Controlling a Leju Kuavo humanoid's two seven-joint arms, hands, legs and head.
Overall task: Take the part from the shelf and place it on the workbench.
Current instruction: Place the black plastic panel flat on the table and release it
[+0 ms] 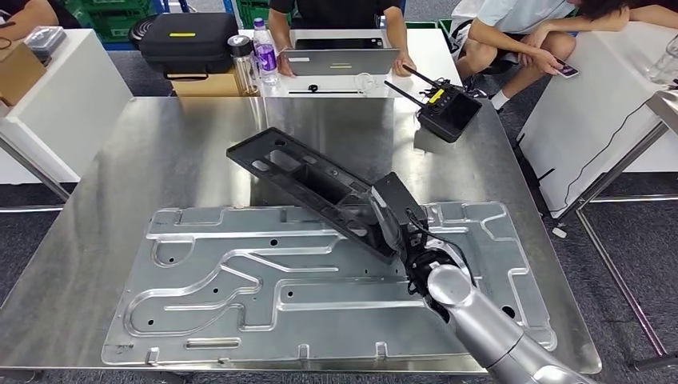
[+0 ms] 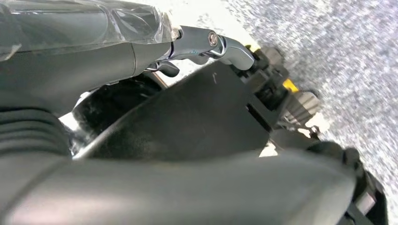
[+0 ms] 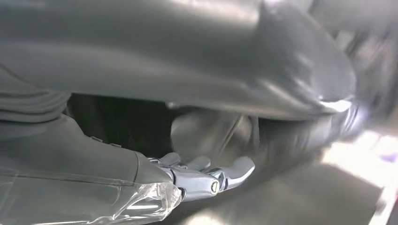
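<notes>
So the long black part (image 1: 316, 186) is down on the workbench (image 1: 160, 152), tilted, far end pointing to about 10 o'clock, over the stamped metal panel (image 1: 320, 280). The right hand (image 1: 392, 228) is open at its near end, arm coming in from 5 o'clock. Left hand (image 2: 141, 140) hangs by the floor; can't tell how its fingers sit. A black controller (image 1: 448, 110) lies at the workbench's 1 o'clock corner.

black part (image 1: 308, 182), silver workbench (image 1: 160, 160)
</notes>
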